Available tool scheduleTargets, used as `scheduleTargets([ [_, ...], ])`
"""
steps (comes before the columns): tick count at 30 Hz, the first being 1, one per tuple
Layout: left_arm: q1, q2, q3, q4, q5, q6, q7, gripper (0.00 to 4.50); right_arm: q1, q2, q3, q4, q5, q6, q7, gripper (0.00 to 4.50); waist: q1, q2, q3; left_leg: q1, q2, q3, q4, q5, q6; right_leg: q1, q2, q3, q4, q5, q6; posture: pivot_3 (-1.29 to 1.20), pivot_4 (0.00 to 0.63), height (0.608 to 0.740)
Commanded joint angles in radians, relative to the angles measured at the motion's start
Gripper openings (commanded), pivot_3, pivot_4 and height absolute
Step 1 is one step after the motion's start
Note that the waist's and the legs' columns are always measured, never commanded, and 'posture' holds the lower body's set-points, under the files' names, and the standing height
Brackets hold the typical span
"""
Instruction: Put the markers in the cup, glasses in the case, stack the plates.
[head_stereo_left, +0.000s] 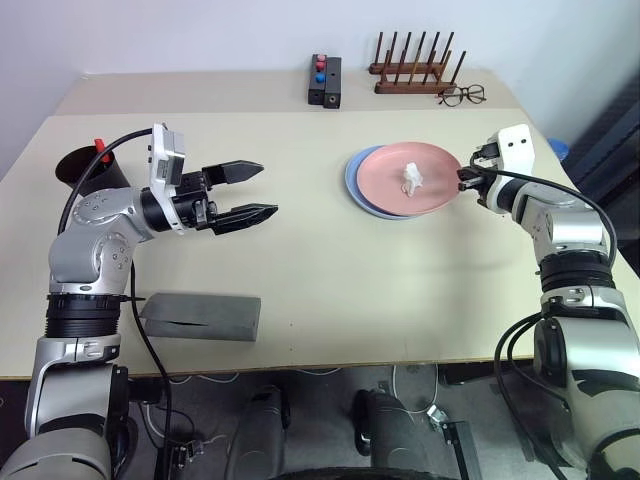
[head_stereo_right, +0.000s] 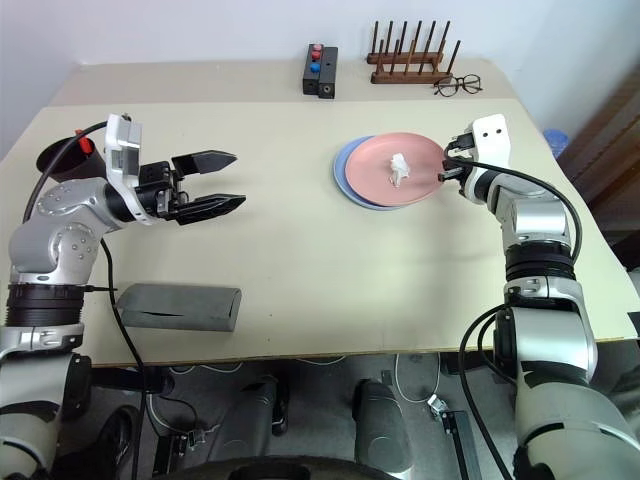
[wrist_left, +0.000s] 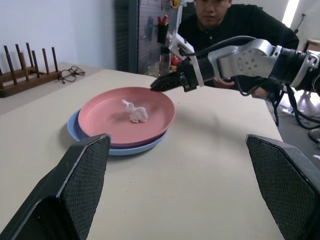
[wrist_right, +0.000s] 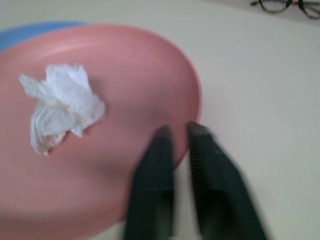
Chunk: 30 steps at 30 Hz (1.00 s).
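Pink plate (head_stereo_left: 415, 178) sits stacked on the blue plate (head_stereo_left: 357, 182), R of centre on the worktop (head_stereo_left: 320, 270), w/ a crumpled white tissue (head_stereo_left: 410, 178) on it. Blue one mostly covered; only a crescent of rim shows at the 9 o'clock side.

R gripper (wrist_right: 177, 131) is at the pink plate's rim at 3 o'clock, fingers (wrist_right: 155, 165) drawn nearly together, a thin gap between tips. The wrist view shows the tips right at the rim edge, but it's blurred, so can't tell if the rim is pinched or just touched.

L gripper (head_stereo_left: 250, 190) hangs above the worktop at 9 o'clock, pointing toward the plates, fingers spread wide, nothing in them. A big bare stretch of worktop lies btwn it and the plates, and all the way to the near edge.

Grey case (head_stereo_left: 200, 316) lies closed near the front edge at 7 o'clock, its left end crossed by the L arm's cable. Dark cup (head_stereo_left: 88, 168) is by the L edge, half hidden by that arm; a red cap (head_stereo_left: 99, 144) pokes out of it, the rest of the marker is not visible.

At the far edge, 12 to 1 o'clock: black box w/ red and blue buttons (head_stereo_left: 324, 82), wooden rack (head_stereo_left: 415, 66), wire-framed specs (head_stereo_left: 461, 95). A person in black (wrist_left: 235, 20) is seen beyond the R arm in the L wrist view.
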Motion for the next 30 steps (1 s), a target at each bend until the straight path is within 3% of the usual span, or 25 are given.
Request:
scheduleTargets([
  [1, -0.015, 0.01, 0.025, -0.024, -0.01, -0.006, 0.002, 4.5, -0.019, -0.003, -0.017, -0.041, 0.015, 0.007, 0.009, 0.06, -0.001, 0.0, 0.0, 0.0, 0.0, 0.0, 0.0, 0.0, 0.0, 0.0, 0.0, 0.0, 0.0, 0.0, 0.0, 0.0, 0.15, 0.74],
  [14, -0.015, 0.011, 0.027, -0.037, -0.015, 0.001, 0.013, 4.5, -0.05, -0.015, -0.025, 0.053, -0.022, -0.084, -0.075, 0.06, -0.001, 0.0, 0.0, 0.0, 0.0, 0.0, 0.0, 0.0, 0.0, 0.0, 0.0, 0.0, 0.0, 0.0, 0.0, 0.0, 0.15, 0.74],
  [30, -0.017, 0.018, 0.03, -0.053, -0.018, 0.017, 0.019, 4.5, -0.021, 0.059, 0.043, 0.005, -0.055, -0.089, -0.041, 0.06, -0.002, 0.0, 0.0, 0.0, 0.0, 0.0, 0.0, 0.0, 0.0, 0.0, 0.0, 0.0, 0.0, 0.0, 0.0, 0.0, 0.15, 0.74],
])
